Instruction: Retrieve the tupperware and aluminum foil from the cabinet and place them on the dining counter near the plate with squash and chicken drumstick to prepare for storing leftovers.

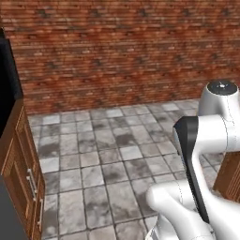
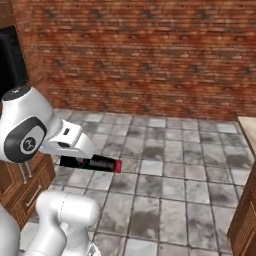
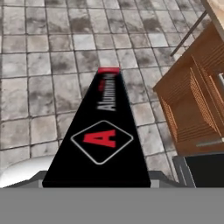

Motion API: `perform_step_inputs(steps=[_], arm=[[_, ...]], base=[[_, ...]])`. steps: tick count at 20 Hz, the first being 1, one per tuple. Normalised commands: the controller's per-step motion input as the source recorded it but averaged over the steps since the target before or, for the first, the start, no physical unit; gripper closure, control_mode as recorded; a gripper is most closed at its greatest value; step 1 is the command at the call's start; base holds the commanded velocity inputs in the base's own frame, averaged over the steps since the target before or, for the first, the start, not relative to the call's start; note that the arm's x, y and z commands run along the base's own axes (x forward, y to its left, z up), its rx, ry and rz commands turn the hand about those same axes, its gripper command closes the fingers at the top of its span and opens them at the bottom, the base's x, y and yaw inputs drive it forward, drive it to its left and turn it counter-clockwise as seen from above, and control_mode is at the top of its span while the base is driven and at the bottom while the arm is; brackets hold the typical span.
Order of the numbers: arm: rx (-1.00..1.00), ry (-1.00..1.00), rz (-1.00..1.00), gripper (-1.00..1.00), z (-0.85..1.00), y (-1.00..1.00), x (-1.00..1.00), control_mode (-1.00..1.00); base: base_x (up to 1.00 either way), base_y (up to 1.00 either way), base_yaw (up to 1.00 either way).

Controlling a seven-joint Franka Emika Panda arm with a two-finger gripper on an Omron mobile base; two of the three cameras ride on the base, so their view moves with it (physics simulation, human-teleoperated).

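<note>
We're mid-carry: the aluminum foil (image 3: 101,135) sits clamped in the gripper (image 2: 75,150), jaws closed on the near end of the box, far red end sticking out free. In the right base view the box pokes out level toward 3 o'clock from under the white wrist, well above the tiled floor (image 2: 165,190). In the hand view it runs from 6 o'clock up toward 12, centred between the finger tips.

Our read on the step: transport to the dining counter, tupperware status unknown from here. A beige stone edge (image 2: 248,131) shows at 3 o'clock in the right base view, with a wood base below it; we judge that's the island, can't confirm. No plate in sight yet.

To do it well: keep the box level, since it's gripped at one end and the long overhang can lever and slip. Swing slow, keep the red tip clear of the wooden cabinet front (image 3: 192,105) at 3 o'clock in the hand view. Set it flat down, release only once resting.

Materials: foil box is slim, long, rectangular, matte black card look, red A in a diamond, white lettering. Floor is grey mottled square tiles. Back wall (image 1: 117,51) is rough red brick. Base cabinets (image 1: 21,159) at 8 o'clock are brown panelled wood with silver bar handles.
</note>
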Motion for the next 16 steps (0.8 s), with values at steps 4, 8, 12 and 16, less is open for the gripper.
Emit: perform_step_inputs(steps=[4, 8, 12, 16], arm=[[0.0, 0.0, 0.0, 1.0, 0.0, 0.0, 0.0, 1.0], [0.0, 0.0, 0.0, 1.0, 0.0, 0.0, 0.0, 1.0], [0.0, 0.0, 0.0, 1.0, 0.0, 0.0, 0.0, 1.0], [0.0, 0.0, 0.0, 1.0, 0.0, 0.0, 0.0, 1.0]], base=[[1.0, 0.0, -0.04], [1.0, -0.01, -0.16], [1.0, 0.0, -0.34], [1.0, 0.0, -0.46]])
